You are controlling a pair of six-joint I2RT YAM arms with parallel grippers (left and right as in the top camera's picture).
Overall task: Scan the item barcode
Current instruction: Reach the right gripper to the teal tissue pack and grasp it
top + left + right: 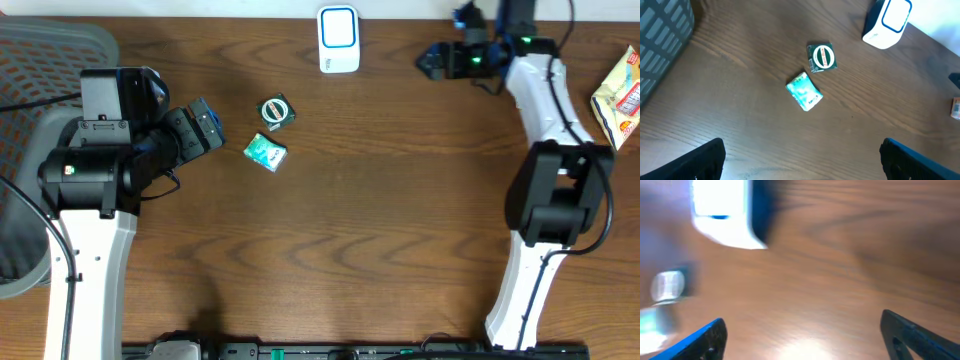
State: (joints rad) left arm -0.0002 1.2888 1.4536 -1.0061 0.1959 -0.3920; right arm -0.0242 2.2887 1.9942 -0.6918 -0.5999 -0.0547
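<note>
Okay, left gripper (pixel 207 125) fingers (pixel 705 160) spread wide, right gripper (pixel 428 60) fingers (pixel 910 332) apart too, both holding nothing. We see teal packet (pixel 265 152) just beside dark green packet (pixel 277 110) on table (pixel 380 220), near left gripper; white scanner (pixel 338 40) beyond.

Green packet (pixel 277 110) near teal packet (pixel 265 152), apparently apart.

Table (pixel 380 200) dark wood, smooth grain; scanner (pixel 339 40) glossy white plastic; green packet (pixel 804 91) shiny wrapper (foil-like).
</note>
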